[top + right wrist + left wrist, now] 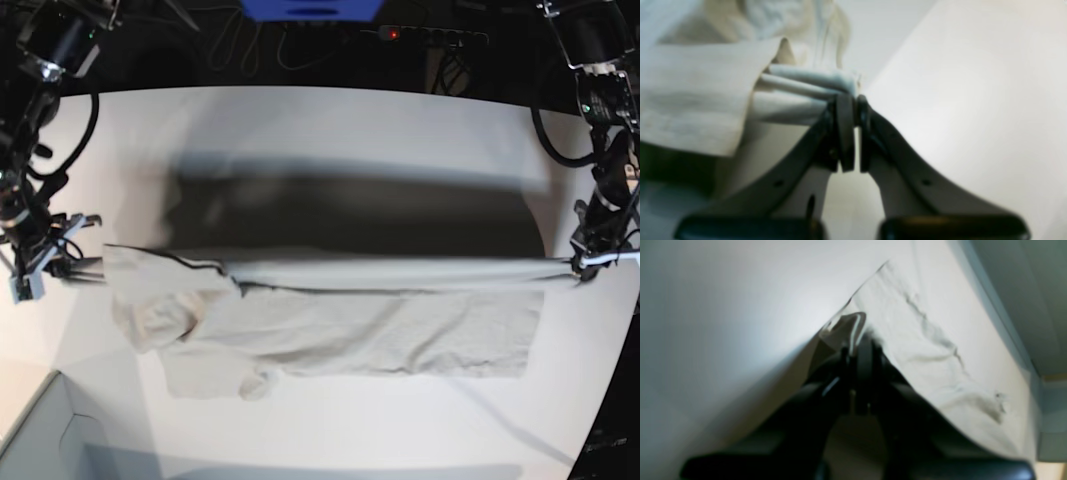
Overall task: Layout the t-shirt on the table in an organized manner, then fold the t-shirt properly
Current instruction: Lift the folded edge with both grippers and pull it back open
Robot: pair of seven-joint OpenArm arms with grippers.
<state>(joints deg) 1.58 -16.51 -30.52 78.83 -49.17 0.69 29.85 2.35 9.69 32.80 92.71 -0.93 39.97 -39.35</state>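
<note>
Both arms are out wide over the table [330, 120], one at each side edge, wrists low. The left gripper [863, 340] points along the cloth, its jaws pinched tight on a folded corner of the t-shirt [940, 350]; the fabric runs away ahead of it and off to its right, creased and pale. The right gripper [851, 100] is likewise clamped on the shirt, with several bunched layers of hem squeezed at its tips and more cloth hanging off to its left. From the base view the two grippers hold one edge of the shirt pulled into a taut, blurred line between them, lifted off the table. Below that line the rest of the beige-grey shirt lies flat on the white surface, a sleeve rumpled near the right gripper.
</note>
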